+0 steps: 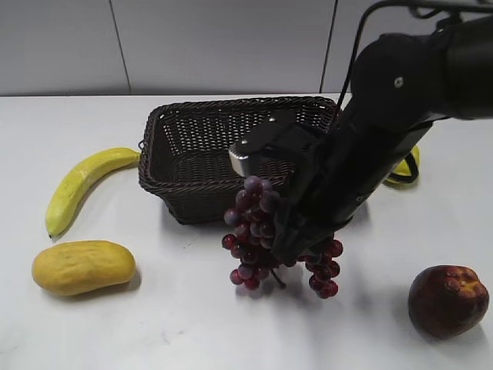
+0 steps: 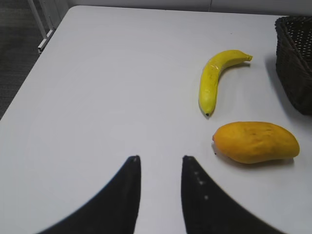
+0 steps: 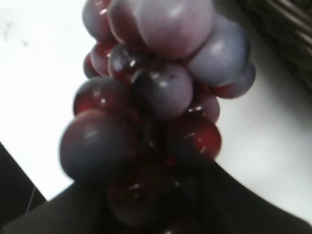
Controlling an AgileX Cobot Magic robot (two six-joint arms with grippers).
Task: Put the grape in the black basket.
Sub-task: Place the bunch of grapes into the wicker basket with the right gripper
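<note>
The grape, a cluster of dark red-purple berries, hangs from my right gripper just in front of the black basket, at its front right corner and above the white table. In the right wrist view the grape fills the frame and my right gripper is shut on its lower part. The black basket's corner shows in the left wrist view. My left gripper is open and empty over bare table, left of the fruit.
A yellow banana and a yellow mango lie left of the basket; both also show in the left wrist view, the banana and the mango. A dark red apple-like fruit sits at the front right. A yellow item lies behind my right arm.
</note>
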